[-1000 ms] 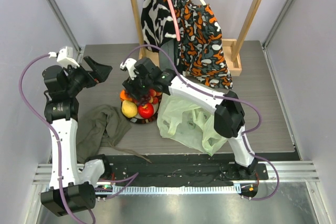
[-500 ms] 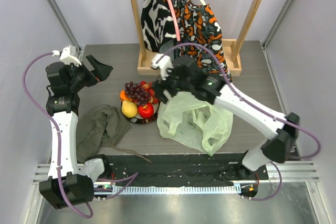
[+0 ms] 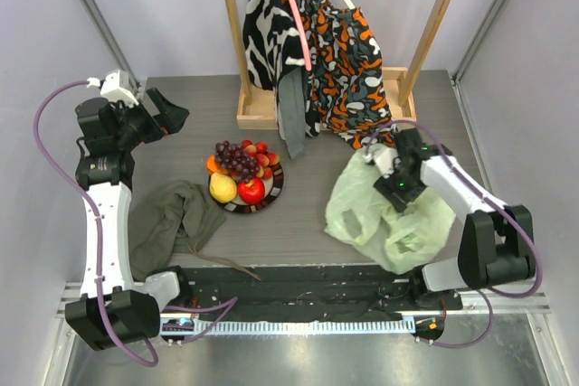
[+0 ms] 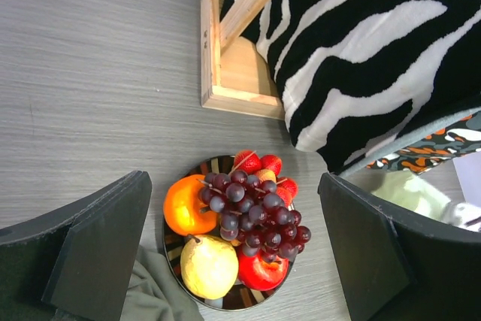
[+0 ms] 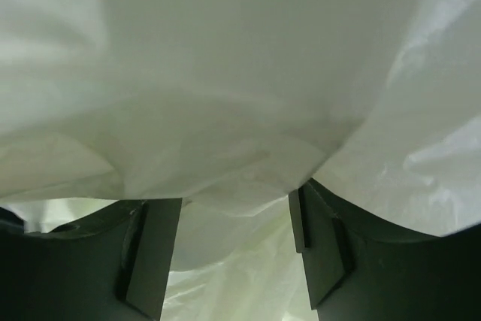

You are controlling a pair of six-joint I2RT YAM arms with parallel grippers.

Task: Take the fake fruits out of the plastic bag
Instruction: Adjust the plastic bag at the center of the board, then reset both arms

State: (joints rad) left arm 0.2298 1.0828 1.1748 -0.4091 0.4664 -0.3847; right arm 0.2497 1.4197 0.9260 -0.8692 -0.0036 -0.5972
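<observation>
1. The fake fruits are heaped on a round dark-rimmed plate, a little left of the middle of the table and well apart from the plastic bag.
2. In the left wrist view the pile reads clearly. A dark grape bunch lies on top, with an orange piece on its left. A yellow fruit and a red apple sit on the near side, and strawberries on the far side.
3. The plastic bag lies crumpled on the right part of the table, reaching toward the near-right corner.
4. The right claw is pressed onto the far part of the bag. In its wrist view the pale film fills the frame and bulges between the two fingers, which stand partly apart. I cannot tell whether they pinch the film.
5. The left claw hangs released over the far-left corner of the table. Its fingers are spread wide, it holds nothing, and it points toward the plate.
6. An olive-grey cloth lies bunched by the near edge on the left, just beside the plate.
7. A wooden rack stands at the middle of the far edge, draped with patterned garments.
</observation>
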